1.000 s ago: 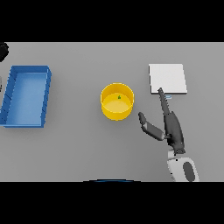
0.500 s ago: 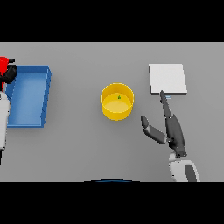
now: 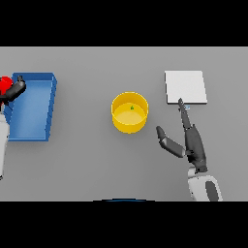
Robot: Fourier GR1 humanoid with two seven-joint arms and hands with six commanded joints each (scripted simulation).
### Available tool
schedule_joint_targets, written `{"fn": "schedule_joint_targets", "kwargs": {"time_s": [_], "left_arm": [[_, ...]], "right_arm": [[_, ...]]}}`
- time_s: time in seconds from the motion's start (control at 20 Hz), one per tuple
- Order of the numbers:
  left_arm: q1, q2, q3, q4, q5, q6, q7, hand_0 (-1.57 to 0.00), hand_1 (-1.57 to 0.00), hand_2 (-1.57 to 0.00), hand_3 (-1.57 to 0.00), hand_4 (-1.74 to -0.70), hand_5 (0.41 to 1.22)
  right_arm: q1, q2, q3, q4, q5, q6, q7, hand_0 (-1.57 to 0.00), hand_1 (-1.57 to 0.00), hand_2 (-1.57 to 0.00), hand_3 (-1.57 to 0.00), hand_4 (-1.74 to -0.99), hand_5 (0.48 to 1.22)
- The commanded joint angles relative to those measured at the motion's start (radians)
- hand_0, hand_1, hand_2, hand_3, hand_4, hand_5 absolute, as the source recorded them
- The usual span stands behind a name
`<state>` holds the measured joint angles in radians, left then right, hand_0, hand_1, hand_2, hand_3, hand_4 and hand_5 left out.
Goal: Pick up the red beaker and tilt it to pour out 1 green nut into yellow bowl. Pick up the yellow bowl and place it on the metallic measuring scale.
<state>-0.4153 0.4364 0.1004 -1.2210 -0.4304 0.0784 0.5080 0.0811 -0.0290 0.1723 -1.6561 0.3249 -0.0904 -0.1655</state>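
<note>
The yellow bowl (image 3: 129, 112) stands upright at the table's middle with one small green nut (image 3: 131, 107) inside it. At the far left edge my left hand (image 3: 13, 91) is curled round the red beaker (image 3: 4, 84), which is partly hidden by the fingers and cut off by the frame edge. My right hand (image 3: 191, 143) lies open to the right of the bowl, thumb spread toward it, fingers pointing up at the metallic scale (image 3: 186, 87). The hand does not touch the bowl.
A blue tray (image 3: 33, 107) sits at the left, right beside my left hand and forearm. The scale is a flat pale square at the back right.
My left hand with the red beaker has come into view at the far left and moved slightly inward over the blue tray's edge. The right hand has hardly moved.
</note>
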Motion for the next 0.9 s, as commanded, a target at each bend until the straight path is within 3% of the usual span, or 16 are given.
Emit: {"fn": "schedule_joint_targets", "kwargs": {"time_s": [0.0, 0.15, 0.3, 0.5, 0.55, 0.6, 0.65, 0.85], "left_arm": [[0.010, -0.006, -0.008, -0.016, 0.000, -0.009, 0.015, -1.21, -1.00, -1.02, -0.95, -1.00, 0.720], [0.014, 0.007, -0.025, -0.001, -0.004, -0.047, 0.012, -0.62, -0.51, -0.52, -0.49, -0.89, 0.666], [0.002, 0.012, -0.048, 0.040, -0.027, -0.061, -0.010, -0.32, -0.26, -0.27, -0.25, -0.82, 0.657], [-0.009, 0.011, -0.047, 0.059, -0.026, -0.052, -0.057, -0.13, -0.11, -0.11, -0.10, -0.79, 0.649], [0.002, 0.011, -0.047, 0.045, -0.024, -0.049, -0.072, -0.10, -0.08, -0.09, -0.08, -0.78, 0.651], [-0.008, 0.013, -0.047, 0.049, -0.028, -0.042, -0.075, -0.08, -0.07, -0.07, -0.07, -0.77, 0.655], [-0.014, 0.007, -0.051, 0.048, -0.034, -0.036, -0.067, -0.07, -0.05, -0.06, -0.05, -0.76, 0.657], [-0.021, 0.008, -0.049, 0.054, -0.026, -0.038, -0.090, -0.03, -0.02, -0.02, -0.02, -0.74, 0.664]], "right_arm": [[0.014, 0.003, 0.003, -0.004, -0.001, 0.000, -0.011, 0.00, 0.00, 0.00, 0.00, -1.004, 0.636], [0.005, 0.006, 0.003, -0.009, -0.004, 0.001, 0.001, 0.00, 0.00, 0.00, 0.00, -1.008, 0.635], [0.004, 0.002, 0.004, -0.010, 0.003, 0.000, -0.001, 0.00, 0.00, 0.00, 0.00, -1.009, 0.639], [0.005, -0.001, 0.012, -0.002, 0.018, 0.000, 0.013, 0.00, 0.00, 0.00, 0.00, -1.021, 0.640], [-0.011, -0.013, 0.016, -0.005, 0.043, 0.000, 0.054, 0.00, 0.00, 0.00, 0.00, -1.020, 0.640], [-0.020, -0.038, 0.026, -0.008, 0.037, 0.038, 0.032, 0.00, 0.00, 0.00, 0.00, -1.014, 0.666], [-0.049, -0.067, 0.032, -0.007, 0.044, 0.072, 0.049, 0.00, 0.00, 0.00, 0.00, -1.005, 0.669], [-0.202, -0.218, 0.103, 0.033, 0.179, 0.198, 0.121, 0.00, 0.00, 0.00, 0.00, -1.094, 0.677]]}}
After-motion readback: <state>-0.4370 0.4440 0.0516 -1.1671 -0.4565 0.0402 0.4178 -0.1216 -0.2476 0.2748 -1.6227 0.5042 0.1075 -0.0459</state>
